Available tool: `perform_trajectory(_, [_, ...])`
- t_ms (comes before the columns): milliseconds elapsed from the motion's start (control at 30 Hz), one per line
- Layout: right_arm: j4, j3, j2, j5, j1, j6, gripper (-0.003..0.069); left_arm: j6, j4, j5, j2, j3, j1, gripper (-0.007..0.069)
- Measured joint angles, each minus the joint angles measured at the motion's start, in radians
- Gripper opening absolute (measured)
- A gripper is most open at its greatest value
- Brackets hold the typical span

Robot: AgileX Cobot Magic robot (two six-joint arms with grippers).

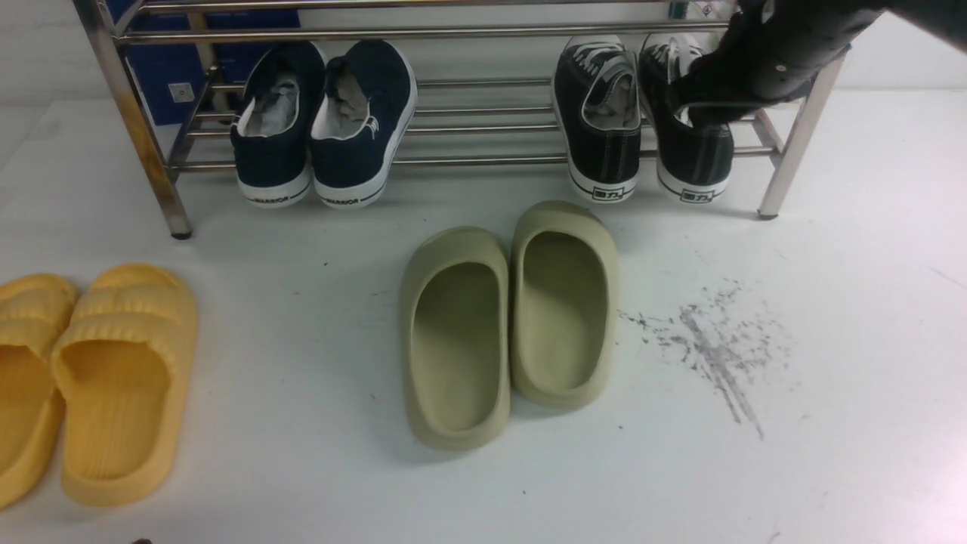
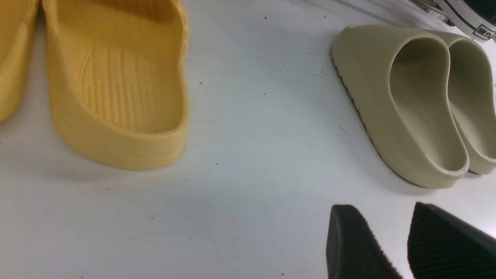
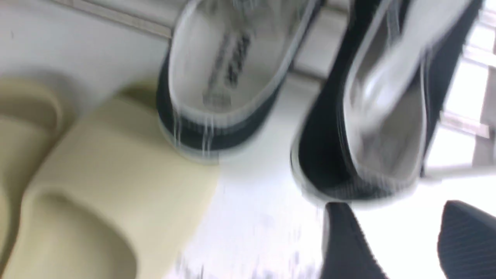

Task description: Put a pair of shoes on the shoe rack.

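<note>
Right gripper (image 3: 395, 217) hangs at the far right of the scene, over the right-hand shoe of the pair of black sneakers (image 1: 600, 121). The blurred right wrist view shows its two dark ribbed fingers (image 3: 348, 244) spread apart with nothing between them, and the heel of that shoe lies just beyond their tips. In the front view the arm hides the shoe's opening, so I cannot tell whether a finger touches the canvas. Both black sneakers sit side by side on the lower tubes at the right end of the shoe rack (image 1: 483, 160), with a narrow gap between them. Their heels face the near side and overhang the front tube. A pair of navy sneakers (image 1: 325, 125) rests on the same shelf toward the left end, well apart from them. On the white floor (image 1: 831, 453) just near of the rack, two olive slides (image 1: 514, 317) lie touching each other, with grey scuff marks (image 1: 714, 344) to their right. Yellow slides (image 1: 98, 378) lie at the near left. Left gripper (image 2: 381, 211) hovers low over bare floor on the near side of the yellow and olive slides, its fingers parted and empty.
</note>
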Motion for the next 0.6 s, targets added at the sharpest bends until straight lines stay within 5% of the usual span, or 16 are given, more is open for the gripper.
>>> perform_trajectory(267, [0.117, 0.088, -0.169, 0.18, 0.001, 0.005, 0.0, 0.0, 0.0, 0.0, 0.0, 0.0, 0.0, 0.0237])
perform_trajectory(600, [0.18, 0.448, -0.51, 0.125, 0.009, 0.005, -0.0003, 0.0, 0.0, 0.0, 0.0, 0.0, 0.0, 0.0239])
